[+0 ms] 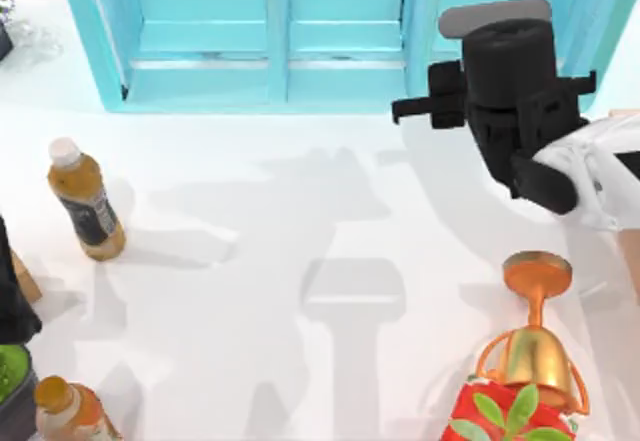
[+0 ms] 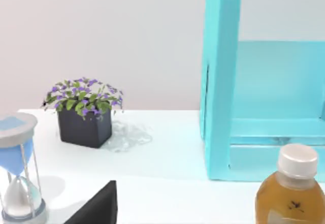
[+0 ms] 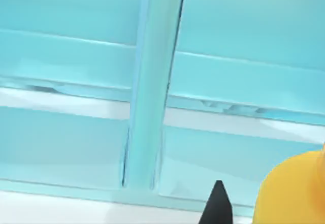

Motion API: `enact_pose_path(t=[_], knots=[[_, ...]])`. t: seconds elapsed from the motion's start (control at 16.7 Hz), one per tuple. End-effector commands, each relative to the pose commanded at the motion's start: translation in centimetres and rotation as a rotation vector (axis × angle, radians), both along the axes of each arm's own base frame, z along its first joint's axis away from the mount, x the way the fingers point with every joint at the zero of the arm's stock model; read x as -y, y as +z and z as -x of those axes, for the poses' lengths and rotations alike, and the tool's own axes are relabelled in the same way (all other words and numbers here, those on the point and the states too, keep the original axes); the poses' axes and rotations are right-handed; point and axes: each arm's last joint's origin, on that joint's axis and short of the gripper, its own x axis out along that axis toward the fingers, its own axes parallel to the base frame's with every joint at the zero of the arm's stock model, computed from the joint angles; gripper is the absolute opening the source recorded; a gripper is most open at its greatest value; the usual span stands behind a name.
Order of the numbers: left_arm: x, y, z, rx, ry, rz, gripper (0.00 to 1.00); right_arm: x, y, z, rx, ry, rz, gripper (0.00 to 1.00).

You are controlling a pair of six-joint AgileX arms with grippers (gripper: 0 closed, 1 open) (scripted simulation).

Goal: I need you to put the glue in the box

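My right gripper point(image 1: 425, 109) is in the upper right of the top view, in front of the turquoise shelf point(image 1: 280, 41). I cannot tell how far open it is. In the right wrist view a yellow-orange shape, seemingly the glue point(image 3: 297, 193), sits at the lower right just beside a dark fingertip point(image 3: 217, 209). Whether I grip it I cannot tell. My left arm point(image 1: 12, 291) sits at the left edge, near the amber drink bottle point(image 1: 85, 201). The trophy point(image 1: 530, 336) stands lower right.
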Motion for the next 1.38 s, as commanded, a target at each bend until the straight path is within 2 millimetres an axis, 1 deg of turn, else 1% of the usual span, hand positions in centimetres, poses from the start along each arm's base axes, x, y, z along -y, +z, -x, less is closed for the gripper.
enact_pose_path(t=[0.12, 0.3, 0.48, 0.66, 0.84, 1.02, 1.38], knots=[[0.0, 0.0, 0.0, 0.0, 0.0, 0.0, 1.0, 2.4, 0.7, -1.6, -0.028, 0.023, 0.088, 0.0], [0.0, 0.0, 0.0, 0.0, 0.0, 0.0, 1.0, 6.9, 1.8, -3.4, -0.088, 0.074, 0.221, 0.0], [0.0, 0.0, 0.0, 0.0, 0.0, 0.0, 1.0, 11.4, 2.8, -4.4, -0.154, 0.138, 0.327, 0.0], [0.0, 0.0, 0.0, 0.0, 0.0, 0.0, 1.0, 15.5, 3.8, -5.0, -0.201, 0.208, 0.416, 0.0], [0.0, 0.0, 0.0, 0.0, 0.0, 0.0, 1.0, 19.3, 4.4, -5.0, -0.248, 0.293, 0.488, 0.0], [0.0, 0.0, 0.0, 0.0, 0.0, 0.0, 1.0, 23.2, 4.5, -4.4, -0.3, 0.383, 0.538, 0.0], [0.0, 0.0, 0.0, 0.0, 0.0, 0.0, 1.0, 29.9, 3.2, -2.1, -0.383, 0.589, 0.557, 0.0]])
